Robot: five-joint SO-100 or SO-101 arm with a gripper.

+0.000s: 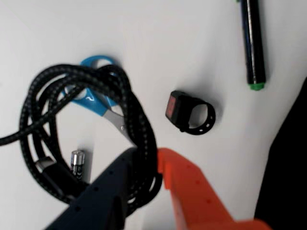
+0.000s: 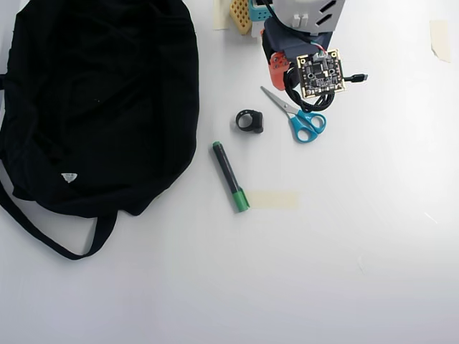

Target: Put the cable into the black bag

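Note:
In the wrist view the cable [image 1: 81, 100], a black braided cord wound in a loop, fills the left half. A metal plug [image 1: 77, 163] shows inside the loop. My gripper [image 1: 146, 155] is shut on the loop's right side, dark blue finger on the left and orange finger [image 1: 187, 187] on the right. In the overhead view the cable [image 2: 324, 102] peeks out under the wrist's circuit board [image 2: 320, 73], which hides the jaws. The black bag [image 2: 93, 107] lies far left there, and its edge [image 1: 288, 167] shows at the right of the wrist view.
Blue-handled scissors [image 2: 297, 118] lie partly under the cable. A small chunky black ring [image 2: 249, 120] sits between the arm and the bag. A black-and-green marker [image 2: 229, 175] and a strip of tape [image 2: 272, 199] lie further down. The bag's strap [image 2: 43, 233] trails at lower left.

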